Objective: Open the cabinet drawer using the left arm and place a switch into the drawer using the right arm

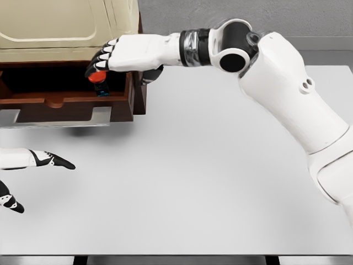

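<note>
Now the right hand, white with black fingers, reaches far to the left from the big white right arm and sits just over the open dark brown wooden drawer. Its fingers curl around a small switch with a red-orange end and a dark body with a bit of blue. The switch hangs from under the fingertips and points down into the right part of the drawer. Whether it touches the drawer floor cannot be told.

The drawer is pulled out toward the near side from the cabinet, which has a cream top part and a brown wooden frame. It stands at the far left of the flat white table. A shiny grey strip runs along the near front of the drawer.

The left hand shows at the near left edge, low over the table and well apart from the drawer. Its black fingers stretch out flat and hold nothing. Another dark fingertip of that hand pokes in lower down at the left edge.
</note>
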